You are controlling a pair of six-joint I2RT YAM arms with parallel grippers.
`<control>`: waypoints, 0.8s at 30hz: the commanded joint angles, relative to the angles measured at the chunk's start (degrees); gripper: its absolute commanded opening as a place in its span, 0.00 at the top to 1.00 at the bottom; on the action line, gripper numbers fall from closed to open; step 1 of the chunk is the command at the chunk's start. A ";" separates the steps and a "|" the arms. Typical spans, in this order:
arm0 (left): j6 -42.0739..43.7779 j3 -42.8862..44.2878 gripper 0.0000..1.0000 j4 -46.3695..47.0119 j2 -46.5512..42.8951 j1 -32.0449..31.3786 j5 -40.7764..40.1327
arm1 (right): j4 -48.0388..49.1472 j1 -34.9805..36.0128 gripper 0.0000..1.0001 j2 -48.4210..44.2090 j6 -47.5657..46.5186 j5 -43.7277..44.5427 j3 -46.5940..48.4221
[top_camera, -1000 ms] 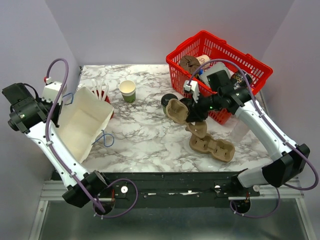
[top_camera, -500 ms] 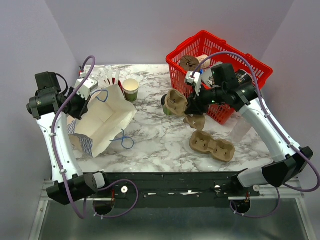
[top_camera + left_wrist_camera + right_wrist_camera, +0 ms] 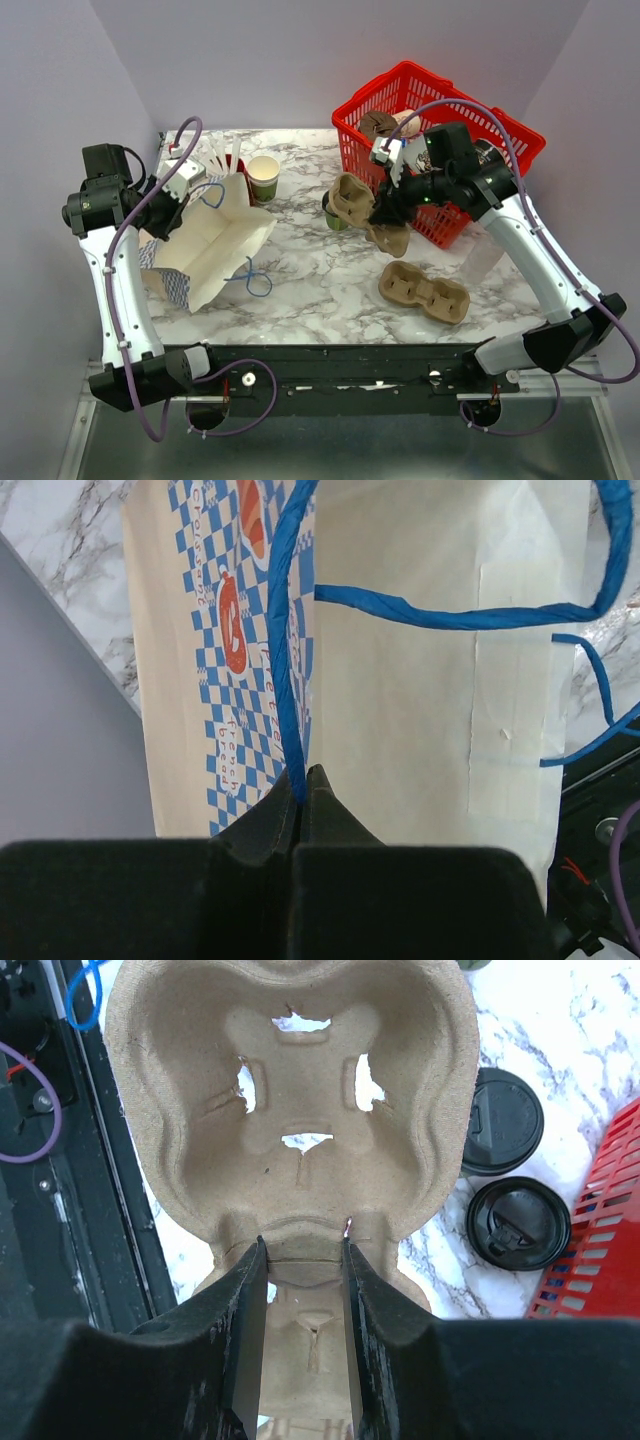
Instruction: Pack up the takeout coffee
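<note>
Pulled inward, the bag (image 3: pixel 215 240) is being pinched at its handle (image 3: pixel 288 630) by the left gripper (image 3: pixel 303 777), the cup carrier (image 3: pixel 290 1110) clamped by the right gripper (image 3: pixel 302 1250), and the coffee (image 3: pixel 331 213) beside it, likely light and crushable, left for a gentle side grip.

Left claw (image 3: pixel 302 780) pinched fully shut; right claw (image 3: pixel 303 1250) clamped, jaws a little apart.

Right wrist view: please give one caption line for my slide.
Right gripper fingers clamp a pulp cup carrier over the marble table, beside two black lids.
</note>
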 commanded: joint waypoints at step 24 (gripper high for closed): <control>2.20 4.63 1.00 -9.50 -6.17 -5.16 2.39 | 2.37 -0.19 0.99 4.40 2.31 -3.85 7.56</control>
